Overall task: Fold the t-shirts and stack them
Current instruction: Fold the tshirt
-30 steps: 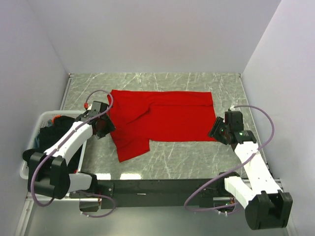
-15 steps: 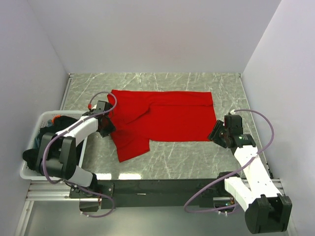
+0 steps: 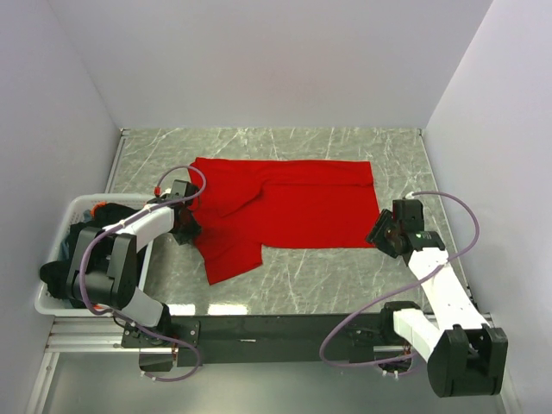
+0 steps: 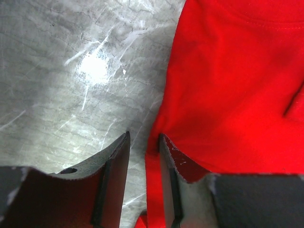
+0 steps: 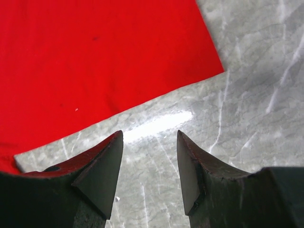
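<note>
**Top external view.** Red t-shirt [image 3: 293,203]: one, spread flat on the grey marbled worktop [image 3: 345,276], neck end to the left, hem to the right, one sleeve lying toward the near edge. White slotted basket [image 3: 82,202]: off the worktop's left side, holding dark garments [image 3: 79,241] in a heap. Left gripper [image 3: 184,226]: low at the red t-shirt's left edge, by the near sleeve. Right gripper [image 3: 379,231]: just beside the shirt's near right corner, over bare stone.

**Left wrist view.** Left gripper [image 4: 144,137]: fingers [image 4: 114,166] a narrow slot apart and not fully closed. One finger sits over bare worktop [image 4: 57,95], the other over red cloth [image 4: 228,95]. The shirt's edge runs up through the slot, with stone still showing beside it. No cloth is seen lifted or bunched between the pads. The collar seam is visible at the top right.

**Right wrist view.** Right gripper [image 5: 149,135]: fingers [image 5: 99,171] clearly apart, holding nothing, with only polished worktop [image 5: 256,95] between them. The t-shirt's [image 5: 95,57] hem corner lies ahead of the tips and to the right, flat and clear of both fingers.
</note>
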You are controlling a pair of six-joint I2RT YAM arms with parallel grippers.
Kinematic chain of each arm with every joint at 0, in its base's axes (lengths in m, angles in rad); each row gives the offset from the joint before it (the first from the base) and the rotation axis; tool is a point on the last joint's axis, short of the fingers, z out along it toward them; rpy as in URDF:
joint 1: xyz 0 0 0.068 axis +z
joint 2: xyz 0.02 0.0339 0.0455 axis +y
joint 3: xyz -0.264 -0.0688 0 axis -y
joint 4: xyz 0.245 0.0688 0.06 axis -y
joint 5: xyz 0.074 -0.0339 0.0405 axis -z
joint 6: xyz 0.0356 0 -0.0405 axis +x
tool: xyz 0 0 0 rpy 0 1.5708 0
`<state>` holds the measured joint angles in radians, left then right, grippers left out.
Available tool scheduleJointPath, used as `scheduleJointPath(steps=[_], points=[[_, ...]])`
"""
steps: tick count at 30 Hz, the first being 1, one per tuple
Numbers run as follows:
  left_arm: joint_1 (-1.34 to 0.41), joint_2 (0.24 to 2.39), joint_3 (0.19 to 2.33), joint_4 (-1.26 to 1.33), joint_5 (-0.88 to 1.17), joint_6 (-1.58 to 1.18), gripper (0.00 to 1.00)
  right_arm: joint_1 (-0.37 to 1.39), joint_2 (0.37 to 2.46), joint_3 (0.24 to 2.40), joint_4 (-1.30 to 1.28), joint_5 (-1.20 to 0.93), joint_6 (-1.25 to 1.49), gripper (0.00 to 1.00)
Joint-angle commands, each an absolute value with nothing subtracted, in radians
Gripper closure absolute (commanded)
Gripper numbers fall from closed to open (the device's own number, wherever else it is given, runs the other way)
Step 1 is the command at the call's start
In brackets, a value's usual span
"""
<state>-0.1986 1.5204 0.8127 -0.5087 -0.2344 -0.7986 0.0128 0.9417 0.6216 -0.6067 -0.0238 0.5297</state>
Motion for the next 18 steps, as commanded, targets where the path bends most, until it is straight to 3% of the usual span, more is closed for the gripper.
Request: scheduleJointPath(steps=[1, 4, 13, 18], points=[[-0.193, 1.546, 0.81, -0.52, -0.269, -0.798, 0.63, 0.005, 0.966, 0.609, -0.554, 0.028, 0.56, 0.44], [-0.193, 1.554, 0.807, -0.509, -0.252, -0.796, 0.64, -0.04, 1.005, 0.612, -0.563, 0.08, 0.574, 0.44], [-0.198, 1.58, 0.819, -0.511, -0.218, -0.782, 0.99, -0.16, 1.103, 0.597, -0.505, 0.13, 0.56, 0.44], [-0.198, 1.578, 0.824, -0.506, -0.199, -0.776, 0.99, -0.164, 1.172, 0.595, -0.454, 0.095, 0.578, 0.44]])
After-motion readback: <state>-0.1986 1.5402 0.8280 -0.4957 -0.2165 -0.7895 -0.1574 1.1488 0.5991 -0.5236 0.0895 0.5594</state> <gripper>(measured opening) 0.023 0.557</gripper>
